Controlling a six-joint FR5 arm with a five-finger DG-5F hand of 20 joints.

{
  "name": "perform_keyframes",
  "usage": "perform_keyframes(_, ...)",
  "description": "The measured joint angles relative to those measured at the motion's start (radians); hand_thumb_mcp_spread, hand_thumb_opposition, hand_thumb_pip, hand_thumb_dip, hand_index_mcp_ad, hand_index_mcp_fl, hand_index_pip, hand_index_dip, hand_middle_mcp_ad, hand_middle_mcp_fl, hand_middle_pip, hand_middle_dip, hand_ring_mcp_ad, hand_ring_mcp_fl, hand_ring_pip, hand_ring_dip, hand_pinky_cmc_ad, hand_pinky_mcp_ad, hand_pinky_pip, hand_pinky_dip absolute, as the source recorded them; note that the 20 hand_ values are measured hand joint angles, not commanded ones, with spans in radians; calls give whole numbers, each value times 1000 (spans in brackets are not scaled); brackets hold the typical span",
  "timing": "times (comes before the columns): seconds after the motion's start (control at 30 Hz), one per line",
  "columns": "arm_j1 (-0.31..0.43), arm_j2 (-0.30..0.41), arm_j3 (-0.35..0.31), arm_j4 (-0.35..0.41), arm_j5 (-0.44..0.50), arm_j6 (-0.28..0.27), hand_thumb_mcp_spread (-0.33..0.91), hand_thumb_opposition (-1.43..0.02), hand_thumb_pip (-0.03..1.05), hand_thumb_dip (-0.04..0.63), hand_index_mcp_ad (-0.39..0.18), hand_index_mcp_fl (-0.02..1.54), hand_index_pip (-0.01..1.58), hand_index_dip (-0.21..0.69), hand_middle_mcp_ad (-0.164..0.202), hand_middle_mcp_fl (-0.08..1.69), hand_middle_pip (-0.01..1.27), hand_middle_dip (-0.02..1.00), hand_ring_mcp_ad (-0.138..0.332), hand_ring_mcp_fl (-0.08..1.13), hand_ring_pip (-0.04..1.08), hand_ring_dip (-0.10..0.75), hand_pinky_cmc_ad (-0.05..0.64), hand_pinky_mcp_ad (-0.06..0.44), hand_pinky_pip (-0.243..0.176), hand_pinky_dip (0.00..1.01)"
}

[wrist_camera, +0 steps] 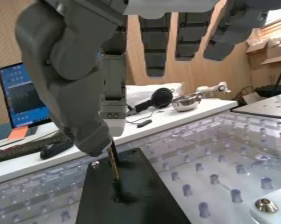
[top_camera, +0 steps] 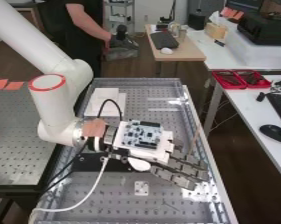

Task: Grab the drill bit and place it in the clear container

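In the high view the hand (top_camera: 180, 170) is low over the right side of the perforated bench, palm side down. The wrist view has the hand (wrist_camera: 84, 105) with its thumb and one finger closed together at the tips, while other fingers hang fairly straight. Between those tips is the top of the thin, dark and golden drill bit (wrist_camera: 115, 167). The bit stands nearly upright, its lower end at a hole in a long black plate (wrist_camera: 134, 187).
Pale flat pieces (top_camera: 105, 102) lie at the bench's far left. A small white plate with holes (top_camera: 142, 188) is near the hand. Cables loop beside the arm. Red trays (top_camera: 240, 79) and a mouse (top_camera: 275, 133) are on the side table at the right.
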Motion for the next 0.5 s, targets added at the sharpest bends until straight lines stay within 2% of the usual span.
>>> perform_keyframes(0.37,0,-8,9,-7,4,-3,469,-918,593,269,-133,473,1237,58,110,148,140,126,147,14,96,-54,215,164,-91,180)
perform_keyframes(0.5,3,-10,9,-5,3,2,476,-920,586,269,-136,539,1267,58,110,148,140,126,147,14,96,-54,215,164,-91,180)
